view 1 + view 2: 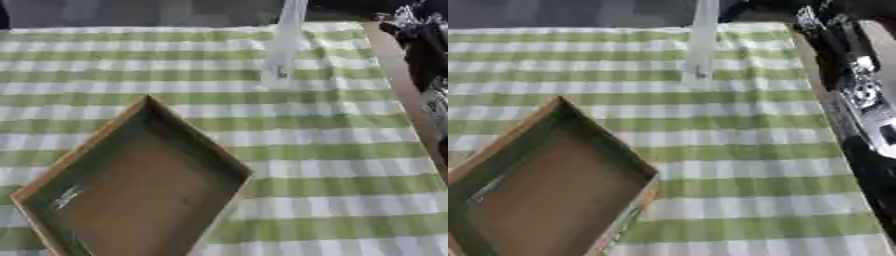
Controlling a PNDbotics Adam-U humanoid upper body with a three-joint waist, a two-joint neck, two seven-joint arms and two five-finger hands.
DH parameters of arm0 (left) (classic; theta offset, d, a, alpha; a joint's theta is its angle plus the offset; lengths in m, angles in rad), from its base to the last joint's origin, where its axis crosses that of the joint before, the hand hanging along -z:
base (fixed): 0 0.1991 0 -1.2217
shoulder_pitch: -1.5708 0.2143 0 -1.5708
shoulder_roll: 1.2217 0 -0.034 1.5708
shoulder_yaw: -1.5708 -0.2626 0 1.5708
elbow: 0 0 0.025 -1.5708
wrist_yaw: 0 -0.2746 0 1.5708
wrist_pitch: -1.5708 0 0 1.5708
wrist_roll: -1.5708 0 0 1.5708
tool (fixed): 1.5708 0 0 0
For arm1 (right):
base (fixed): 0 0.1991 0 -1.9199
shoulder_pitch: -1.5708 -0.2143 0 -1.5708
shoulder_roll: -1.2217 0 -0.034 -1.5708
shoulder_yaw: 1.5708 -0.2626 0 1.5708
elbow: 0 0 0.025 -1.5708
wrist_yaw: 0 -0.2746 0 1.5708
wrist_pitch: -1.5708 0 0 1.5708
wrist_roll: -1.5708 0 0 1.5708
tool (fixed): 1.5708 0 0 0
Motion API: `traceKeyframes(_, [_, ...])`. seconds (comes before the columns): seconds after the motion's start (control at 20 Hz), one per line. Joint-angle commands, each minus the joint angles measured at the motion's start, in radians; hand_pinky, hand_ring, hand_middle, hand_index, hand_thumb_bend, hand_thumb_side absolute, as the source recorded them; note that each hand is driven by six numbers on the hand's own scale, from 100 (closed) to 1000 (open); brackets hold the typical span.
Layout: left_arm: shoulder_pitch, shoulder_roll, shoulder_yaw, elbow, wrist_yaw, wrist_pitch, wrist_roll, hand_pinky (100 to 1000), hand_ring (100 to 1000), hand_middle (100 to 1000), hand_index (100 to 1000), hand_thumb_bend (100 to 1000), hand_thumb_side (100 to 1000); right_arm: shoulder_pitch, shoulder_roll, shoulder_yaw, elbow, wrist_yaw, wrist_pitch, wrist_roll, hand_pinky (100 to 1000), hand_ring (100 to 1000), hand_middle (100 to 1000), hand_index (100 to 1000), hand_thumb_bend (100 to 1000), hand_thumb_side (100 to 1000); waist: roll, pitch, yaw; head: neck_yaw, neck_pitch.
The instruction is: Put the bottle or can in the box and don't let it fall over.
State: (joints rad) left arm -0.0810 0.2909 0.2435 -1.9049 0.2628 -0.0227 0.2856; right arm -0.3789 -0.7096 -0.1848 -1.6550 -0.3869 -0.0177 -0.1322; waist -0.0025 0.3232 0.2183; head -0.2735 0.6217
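Green-checked cloth point(332, 165) holds the upright clear bottle point(284, 45) top centre; my right arm point(855, 85) enters right, fingers in view, so I'd grasp low, then lower it straight into the box point(131, 190) lower left.

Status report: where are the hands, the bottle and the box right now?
Right arm along table's right edge, hand in view; left hand out of view. Clear bottle upright on checked cloth, far side. Box empty, near left. Nothing between them.

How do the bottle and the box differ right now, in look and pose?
The bottle is clear and pale; the box is brown and opaque with green-edged walls. The bottle is tall, slim and upright at the far side of the cloth; the box is wide, low and turned cornerwise at the near left. They stand apart. Both rest on the green checked cloth, and the box holds nothing.
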Motion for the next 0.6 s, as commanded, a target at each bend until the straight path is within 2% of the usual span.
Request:
traceKeyframes(0.05, [-0.005, 0.033, 0.003, -0.012, -0.003, -0.003, -0.003, 1000, 596, 784, 787, 177, 850, -0.014, -0.044, -0.018, -0.003, 0.012, -0.002, 0.018, 925, 1000, 1000, 1000, 100, 538, -0.001, -0.014, -0.002, 0.002, -0.010])
traceKeyframes(0.3, [-0.006, 0.033, 0.003, -0.013, -0.003, -0.002, -0.004, 1000, 597, 784, 788, 177, 850, -0.017, -0.045, -0.022, -0.003, 0.029, 0.007, 0.039, 929, 1000, 1000, 1000, 100, 500, -0.001, -0.013, -0.005, 0.003, -0.016])
traceKeyframes(0.45, [-0.005, 0.032, 0.003, -0.013, -0.003, -0.003, -0.004, 1000, 597, 785, 788, 177, 850, -0.017, -0.046, -0.021, -0.008, 0.044, 0.014, 0.059, 935, 1000, 1000, 1000, 100, 456, 0.000, -0.013, -0.006, -0.001, -0.035])
traceKeyframes(0.6, [-0.003, 0.031, 0.004, -0.012, -0.004, -0.002, -0.003, 1000, 598, 785, 788, 177, 850, -0.019, -0.046, -0.021, -0.012, 0.056, 0.029, 0.088, 941, 1000, 1000, 1000, 100, 361, 0.001, -0.015, -0.007, -0.007, -0.055])
